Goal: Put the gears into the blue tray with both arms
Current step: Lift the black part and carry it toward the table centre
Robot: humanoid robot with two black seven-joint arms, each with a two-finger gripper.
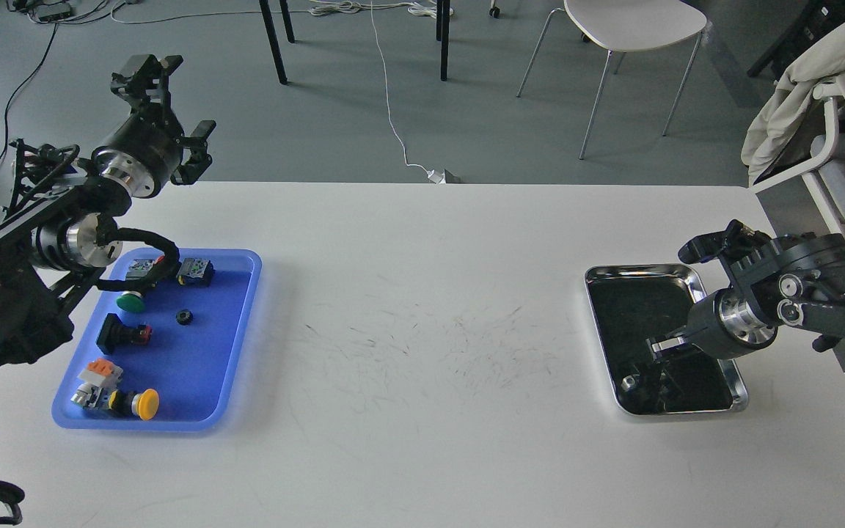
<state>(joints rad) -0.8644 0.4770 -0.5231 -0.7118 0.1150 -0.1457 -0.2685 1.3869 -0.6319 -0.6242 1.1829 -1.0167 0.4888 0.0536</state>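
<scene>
- White counter; its wide middle lies bare between the two trays, only scuffed.
- Blue tray sits near the left edge, long side running front to back.
- One gear lies in the tray's middle, apart from the switches around it: green and grey ones at the back, a black one at the left rim, yellow at the front left corner.
- Left fingers are raised beyond the counter's back left corner, spread wide, holding nothing.
- Silver tray sits near the right edge.
- Right fingers reach down into the silver tray; they look narrow, but whether they grip anything, cannot tell.
- A small ring-like piece lies at that tray's front left corner; too small to name.
- Chairs and cables stand on the floor beyond the back edge.
</scene>
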